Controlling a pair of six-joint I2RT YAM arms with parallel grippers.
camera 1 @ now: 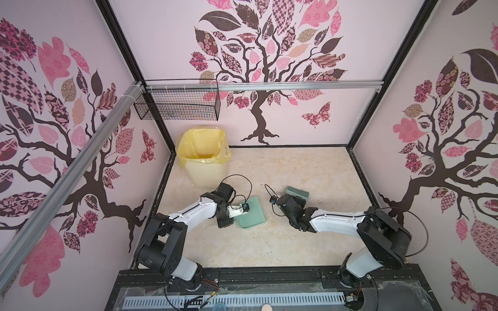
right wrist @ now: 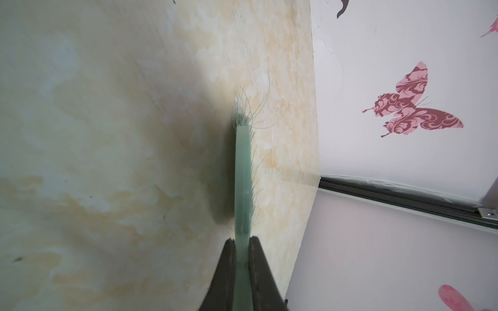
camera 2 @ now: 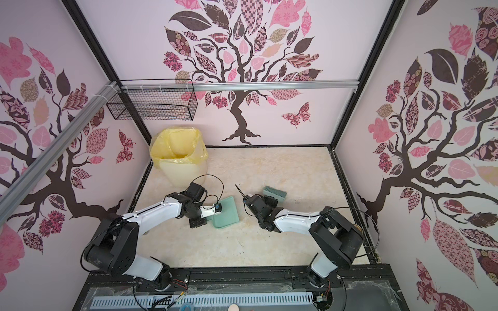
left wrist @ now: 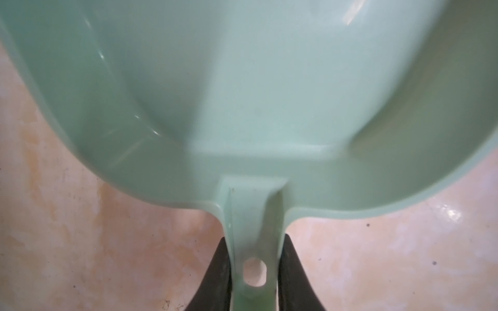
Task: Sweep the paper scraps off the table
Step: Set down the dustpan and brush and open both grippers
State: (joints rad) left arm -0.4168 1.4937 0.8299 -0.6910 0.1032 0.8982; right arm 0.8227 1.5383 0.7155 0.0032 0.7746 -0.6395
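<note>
Bench (camera 1: 296, 167): beige marble-look surface, fills the enclosure floor.
Bin (camera 1: 207, 176): yellow liner, far-left corner. Orange trace (camera 1: 204, 155) at its bottom; cannot tell whether it is paper scraps.
Dustpan (camera 1: 254, 214): mint, left of centre, handle toward the left. Left end effector (left wrist: 255, 237) clenched on that handle.
Brush (camera 1: 297, 192): right of centre, apart from the dustpan. Right end effector (right wrist: 242, 238) clenched on its handle, brush head on the far side.
</note>
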